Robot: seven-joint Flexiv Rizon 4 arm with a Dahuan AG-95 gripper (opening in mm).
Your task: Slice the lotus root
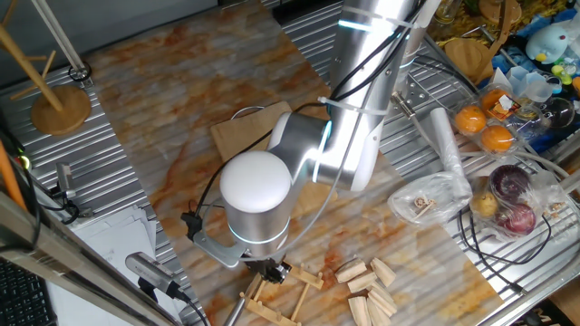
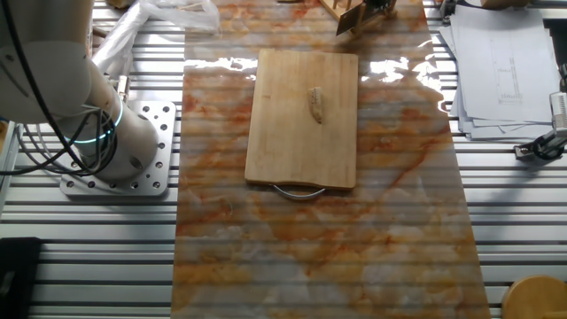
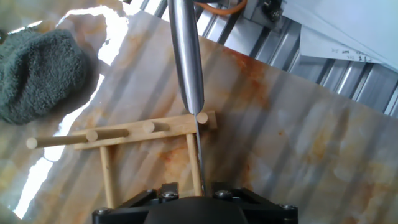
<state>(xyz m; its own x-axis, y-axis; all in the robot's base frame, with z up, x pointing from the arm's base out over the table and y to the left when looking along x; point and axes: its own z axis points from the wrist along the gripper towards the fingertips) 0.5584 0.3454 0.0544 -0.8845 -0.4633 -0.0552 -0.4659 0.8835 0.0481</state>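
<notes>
Marbled orange-and-cream sheeting [image 2: 319, 239] covers the middle of the ribbed metal table [image 2: 523, 221]; on it, toward the far edge in the other fixed view, lies a pale wooden cutting board [image 2: 301, 120] with a metal handle loop at its near edge; the silver arm [image 1: 344, 136] reaches across the table in one fixed view and hides most of the board there; its gripper [image 1: 269, 269] sits low over a wooden rack [image 3: 124, 134] at the mat's edge, beside a scatter of wooden wedge blocks [image 1: 372, 281]; in the hand view a steel knife handle [image 3: 186, 56] runs straight out from the gripper, its thin blade edge against the rack's cross rail, so the jaws appear to be pinching the knife, though the fingers themselves are hidden; a grey cloth [image 3: 40, 71] lies near the rack; the lotus root [image 2: 315, 104], a small beige piece, rests whole on the board, nearer its far edge, well apart from the gripper.
</notes>
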